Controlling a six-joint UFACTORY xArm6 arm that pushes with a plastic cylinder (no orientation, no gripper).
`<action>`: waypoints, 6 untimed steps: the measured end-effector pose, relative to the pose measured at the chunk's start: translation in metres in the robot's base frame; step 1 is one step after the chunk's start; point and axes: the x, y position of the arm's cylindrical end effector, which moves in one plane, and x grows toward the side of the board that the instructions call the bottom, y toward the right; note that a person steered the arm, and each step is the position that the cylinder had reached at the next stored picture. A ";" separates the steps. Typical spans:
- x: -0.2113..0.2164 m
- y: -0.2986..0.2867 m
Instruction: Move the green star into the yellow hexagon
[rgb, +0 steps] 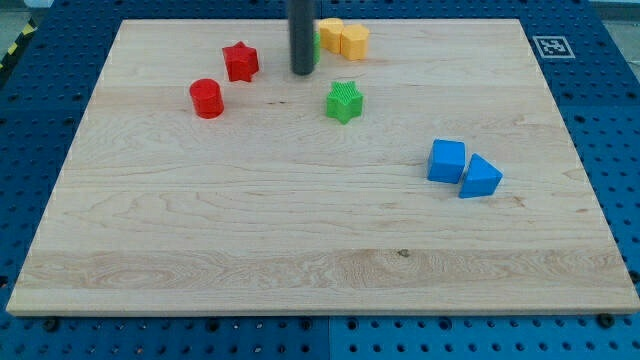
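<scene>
The green star (344, 101) lies on the wooden board in the upper middle of the view. The yellow hexagon (353, 41) sits near the view's top, above the star, touching another yellow block (330, 34) on its left. My tip (302, 71) is the lower end of a dark rod that comes down from the view's top. It stands to the upper left of the green star, apart from it, and just left of the yellow blocks. A green block behind the rod is mostly hidden.
A red star (240, 62) and a red cylinder (206, 98) lie at the upper left. A blue cube (446, 160) and a blue triangle (480, 178) touch each other at the right. The board's (250, 240) edges meet a blue perforated table.
</scene>
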 end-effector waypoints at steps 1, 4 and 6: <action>0.050 -0.001; 0.057 0.074; 0.011 0.074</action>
